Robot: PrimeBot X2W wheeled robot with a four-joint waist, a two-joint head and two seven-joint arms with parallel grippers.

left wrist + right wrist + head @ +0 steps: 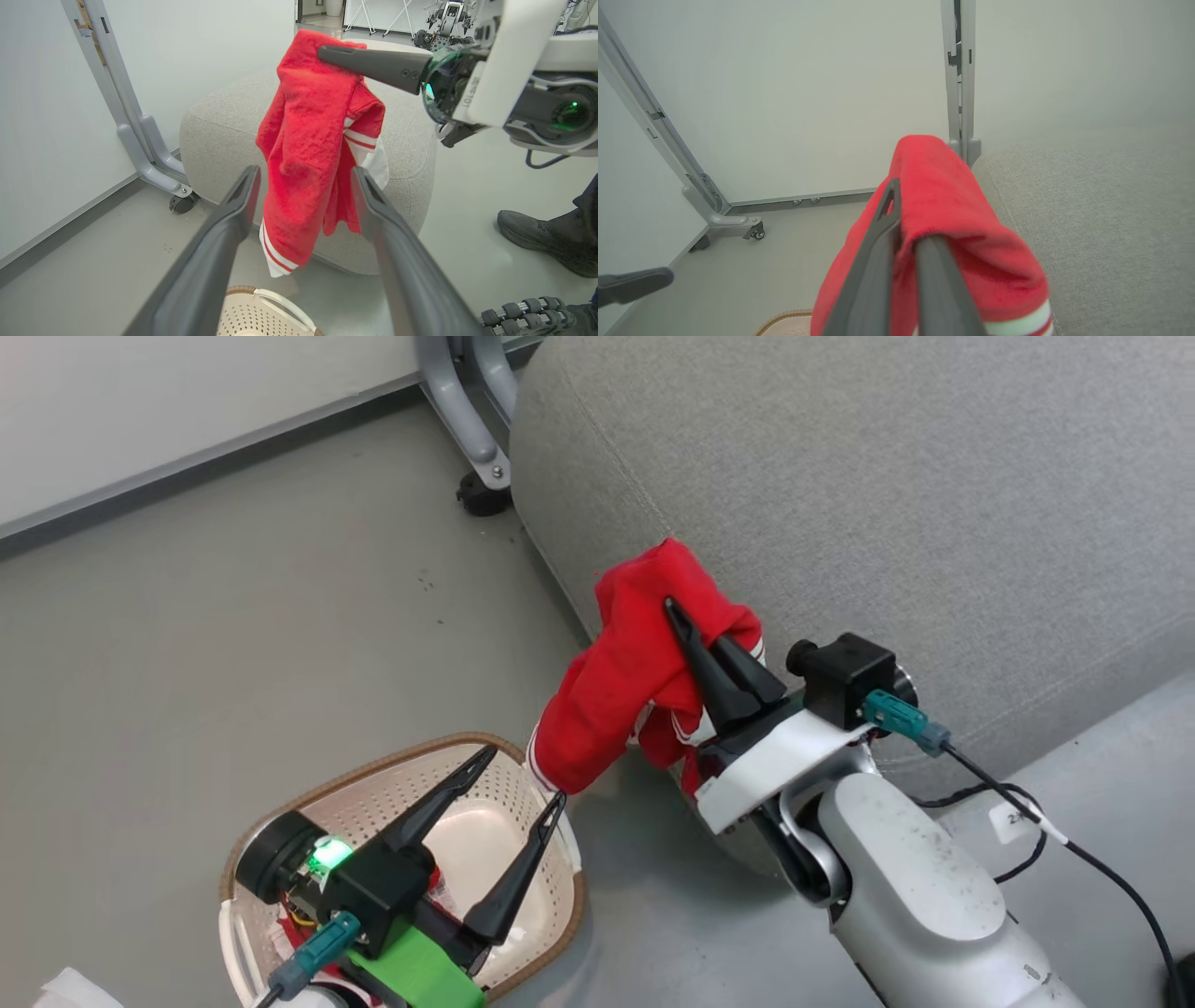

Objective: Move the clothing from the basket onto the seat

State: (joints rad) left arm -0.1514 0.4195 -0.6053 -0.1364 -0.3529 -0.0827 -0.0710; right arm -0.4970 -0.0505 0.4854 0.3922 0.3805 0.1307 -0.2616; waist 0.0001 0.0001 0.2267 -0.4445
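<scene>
Basket (pixel 373 767) sits near left on the floor. The left gripper (pixel 525 775) hangs over it with jaws spread wide, holding nothing. A scrap of red and white under that wrist may be a second garment, but it is too hidden to say. Just right of the basket the red garment (pixel 616 681) hangs in the air. Its long axis runs down and left from the pinch toward the basket rim, striped hem lowest. The right gripper (pixel 695 625) has its jaws closed tight on the top fold, so this arm carries the load. The seat (pixel 887 523) lies right and far of those jaws, its rounded corner just behind the cloth. The coming move looks like a carry up and rightward over that corner before letting go. A grey castor frame (pixel 476 448) stands far left of the seat, off that path. The dangling hem could drag on the seat's side.
</scene>
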